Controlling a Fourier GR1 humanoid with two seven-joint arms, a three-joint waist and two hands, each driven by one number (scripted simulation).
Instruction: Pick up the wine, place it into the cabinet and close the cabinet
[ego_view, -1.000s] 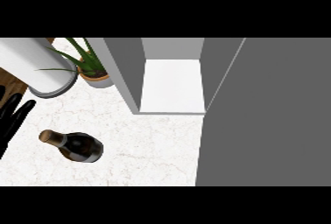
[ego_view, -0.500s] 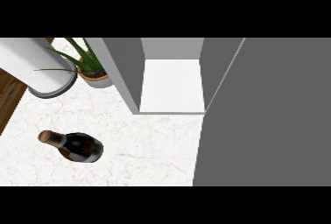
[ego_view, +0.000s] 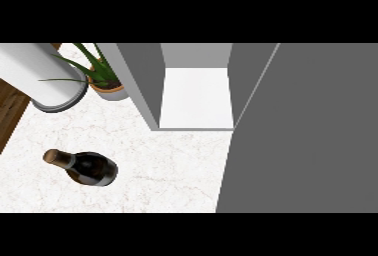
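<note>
1 wine bottle (ego_view: 87, 169) is shown on the marble counter (ego_view: 162, 165), at the near left, its cork toward the far left. It is well apart from the cabinet (ego_view: 140, 80), which is seen open at the far centre with a white shelf (ego_view: 196, 97). The grey door (ego_view: 310, 140) fills the right. A potted plant (ego_view: 105, 85) and a white cylinder (ego_view: 33, 72) are placed far left. Neither hand is shown, so its state cannot be told.

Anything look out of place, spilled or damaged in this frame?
Nothing stands out. The wine bottle sits corked and intact on the counter, no spill around it. The cabinet stands open with its door swung out, and the potted plant is upright beside it. Neither hand is in view.
</note>
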